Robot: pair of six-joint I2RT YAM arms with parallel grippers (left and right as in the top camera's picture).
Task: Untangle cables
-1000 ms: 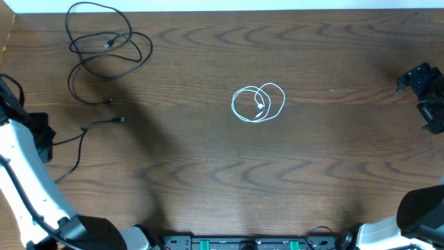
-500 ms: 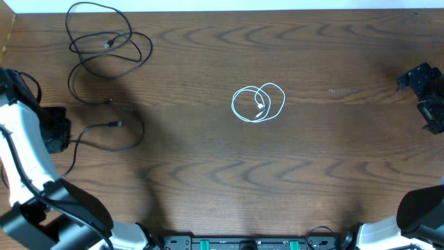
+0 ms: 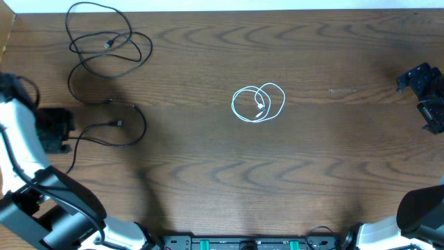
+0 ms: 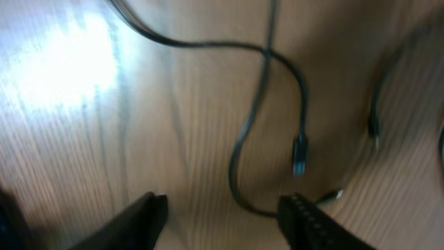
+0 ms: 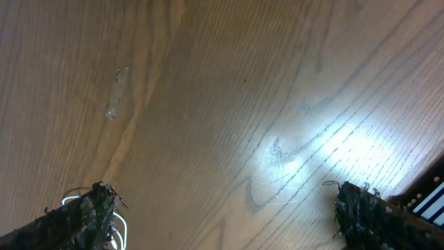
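Note:
Black cables (image 3: pixel 104 43) lie in loose loops at the table's far left corner. Another black strand (image 3: pixel 143 122) curves across the left side, its plug (image 3: pixel 118 123) lying inside the curve. My left gripper (image 3: pixel 66 135) is at this strand's left end. In the left wrist view my left gripper (image 4: pixel 222 212) stands open over bare wood. The black strand (image 4: pixel 239 149) and its plug (image 4: pixel 300 154) lie just beyond the fingertips, not held. A white cable (image 3: pixel 258 103) is coiled at the table's middle. My right gripper (image 3: pixel 424 96) is far right, wide open and empty, seen as (image 5: pixel 225 215) in its own view.
The white coil's edge (image 5: pixel 119 229) shows beside the right gripper's left finger (image 5: pixel 76 219). The table's left edge (image 3: pixel 5 42) runs close to the black loops. A faint scuff (image 3: pixel 343 90) marks the wood right of the coil.
My left gripper has opened and let go of the black strand. The left arm shifted a little to the right, and the strand now bows out in a wider curve. The right arm is still.

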